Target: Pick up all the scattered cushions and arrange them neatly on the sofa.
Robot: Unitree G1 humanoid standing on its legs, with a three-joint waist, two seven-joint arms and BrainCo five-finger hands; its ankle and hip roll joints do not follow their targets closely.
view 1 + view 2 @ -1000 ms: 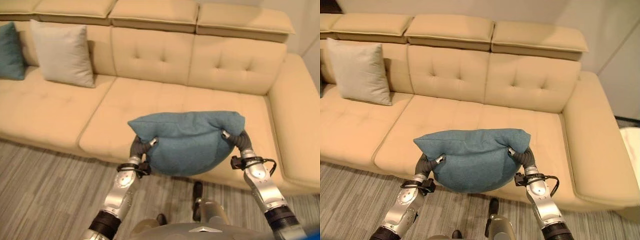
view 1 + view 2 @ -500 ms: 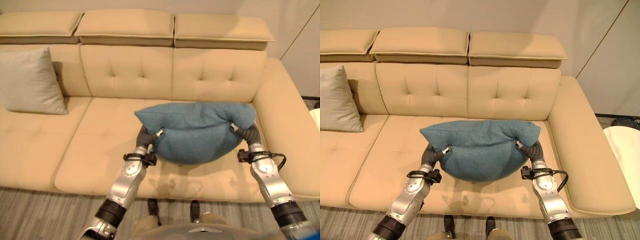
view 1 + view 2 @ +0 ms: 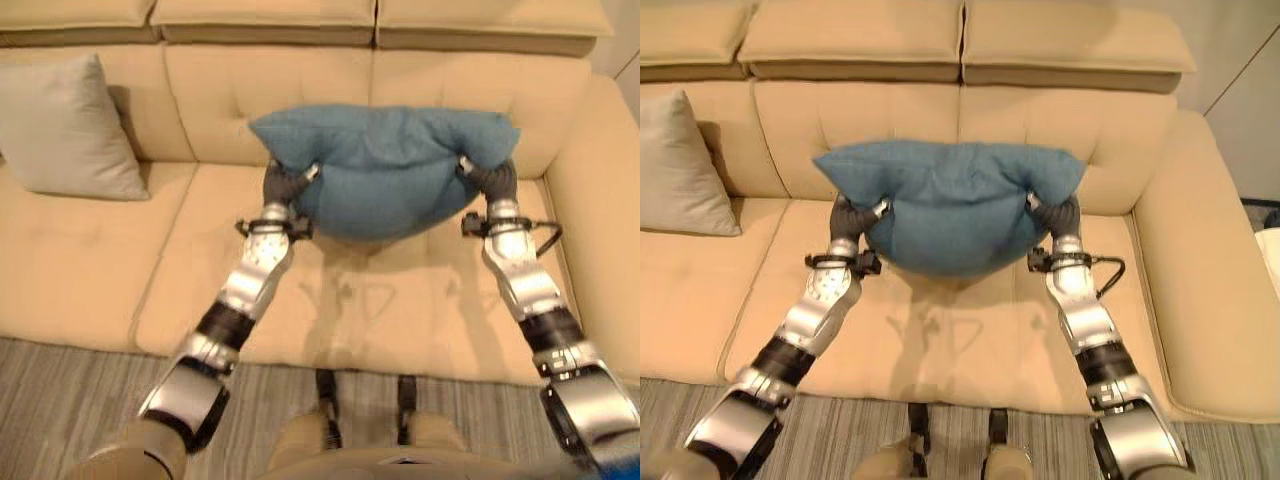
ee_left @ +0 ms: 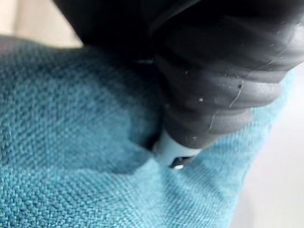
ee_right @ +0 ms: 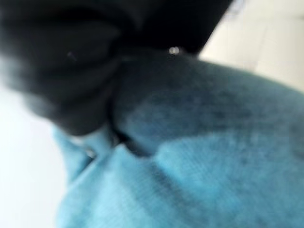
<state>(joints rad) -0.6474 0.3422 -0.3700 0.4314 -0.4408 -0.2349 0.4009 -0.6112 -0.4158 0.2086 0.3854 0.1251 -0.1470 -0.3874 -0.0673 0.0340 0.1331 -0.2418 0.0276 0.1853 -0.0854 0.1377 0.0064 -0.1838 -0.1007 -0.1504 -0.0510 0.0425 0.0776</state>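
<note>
Teal cushion held up over the sofa seat, in front of the backrest. Left hand and right hand pressed into its ends; fingers buried in fabric, both gripping it. Grey cushion far left.

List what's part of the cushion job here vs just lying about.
Part of the job:
- teal cushion, carried between the left hand and the right hand, above the seat
- grey cushion, leaning on the backrest
- sofa

Lying about:
- nothing loose that I can see; striped floor in front of the sofa
</note>
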